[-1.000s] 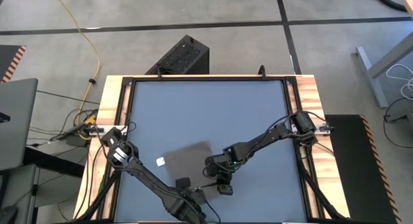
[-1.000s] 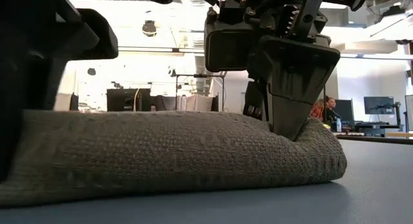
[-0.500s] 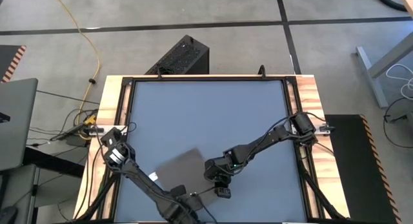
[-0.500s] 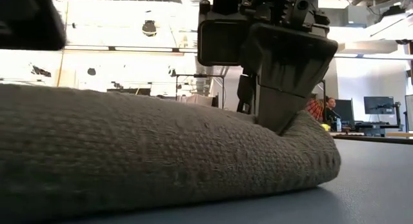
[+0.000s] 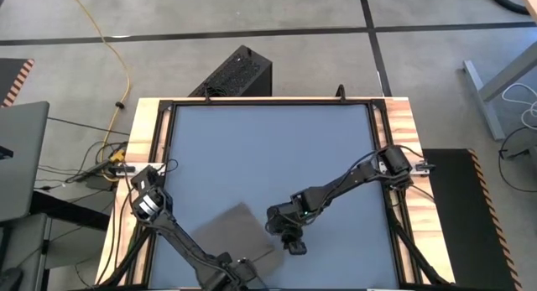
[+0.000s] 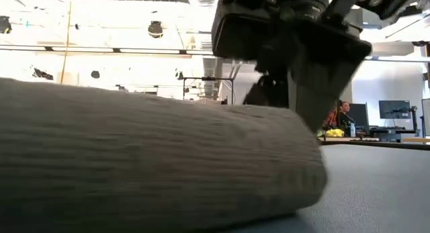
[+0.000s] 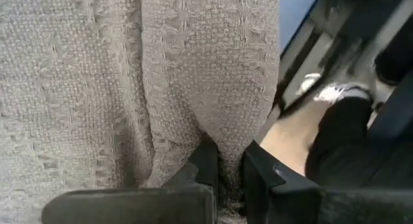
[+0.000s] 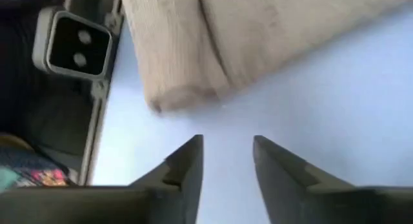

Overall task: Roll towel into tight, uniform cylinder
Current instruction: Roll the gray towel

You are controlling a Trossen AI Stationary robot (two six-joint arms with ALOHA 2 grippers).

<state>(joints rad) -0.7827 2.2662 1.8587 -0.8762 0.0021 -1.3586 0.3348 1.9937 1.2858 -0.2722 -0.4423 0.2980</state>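
Observation:
The taupe towel lies partly rolled on the blue-grey tabletop, near its near-left part. In the low view the towel is a thick roll across the picture. My left gripper is at the towel's near edge, shut on the cloth. My right gripper hovers just right of the roll's right end. It is open, with only bare table between its fingers. My left gripper pinches a bunched fold of the towel between its two fingers. They come steeply from above. How many layers it has, I cannot tell. The cloth beyond the fingers spreads away over the table, creased lengthwise.
The low camera's housing sits at the table's near edge, close to the roll's end. A black frame and wooden rails border the table. The far half of the tabletop is free. A black box stands on the floor beyond.
My right gripper has opened, let go of the towel's right end and risen a little. My left gripper has gone toward the table's near-left and rolled its wrist, still shut on the cloth. The towel has come nearer the near edge, and its white tag no longer shows.

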